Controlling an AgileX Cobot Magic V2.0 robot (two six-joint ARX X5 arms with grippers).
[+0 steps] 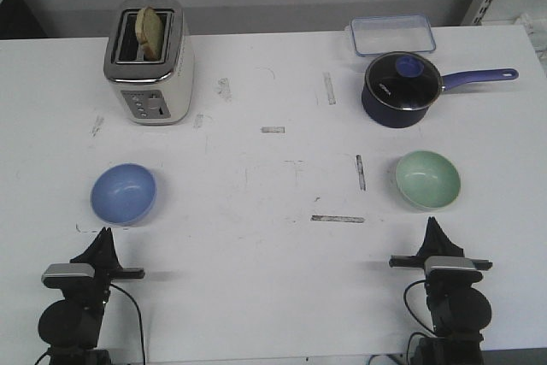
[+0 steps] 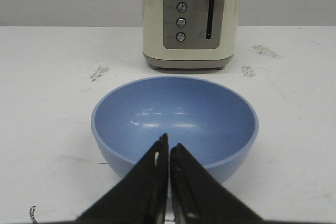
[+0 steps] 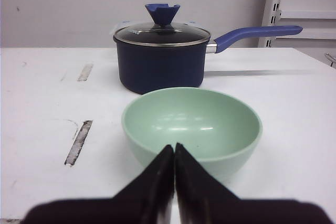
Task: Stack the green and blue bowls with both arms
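Note:
The blue bowl (image 1: 124,193) sits upright and empty on the white table at the left; it fills the left wrist view (image 2: 175,114). The green bowl (image 1: 427,179) sits upright and empty at the right; it shows in the right wrist view (image 3: 192,119). My left gripper (image 1: 105,232) (image 2: 168,141) is shut and empty, just short of the blue bowl's near side. My right gripper (image 1: 432,222) (image 3: 174,148) is shut and empty, just short of the green bowl's near side. The two bowls stand far apart.
A cream toaster (image 1: 149,61) with a slice of bread stands behind the blue bowl. A dark navy saucepan (image 1: 402,89) with glass lid and long handle stands behind the green bowl. A clear plastic container (image 1: 391,35) lies at the back. Tape marks (image 1: 338,218) dot the table.

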